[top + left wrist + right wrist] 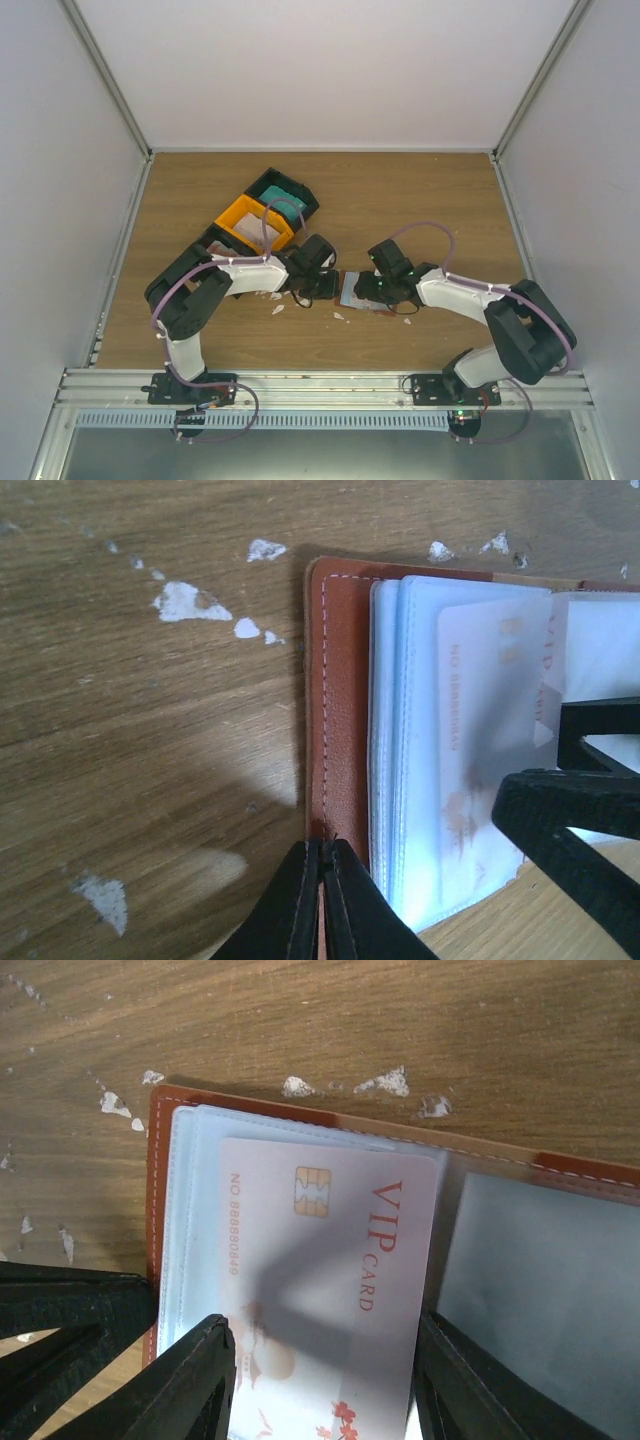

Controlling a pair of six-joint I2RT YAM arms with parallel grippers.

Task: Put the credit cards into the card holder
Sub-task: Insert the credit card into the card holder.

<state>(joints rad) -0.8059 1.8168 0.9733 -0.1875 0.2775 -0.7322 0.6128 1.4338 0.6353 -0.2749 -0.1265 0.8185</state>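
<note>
A lab test cell: plain white walls, aluminium frame rails, wooden tabletop.

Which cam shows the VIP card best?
Right wrist: the VIP card fills the view, chip and print legible, lying on the open card holder. Left wrist shows it hazy, print faint. Top external shows only a pale patch, no detail.
</note>
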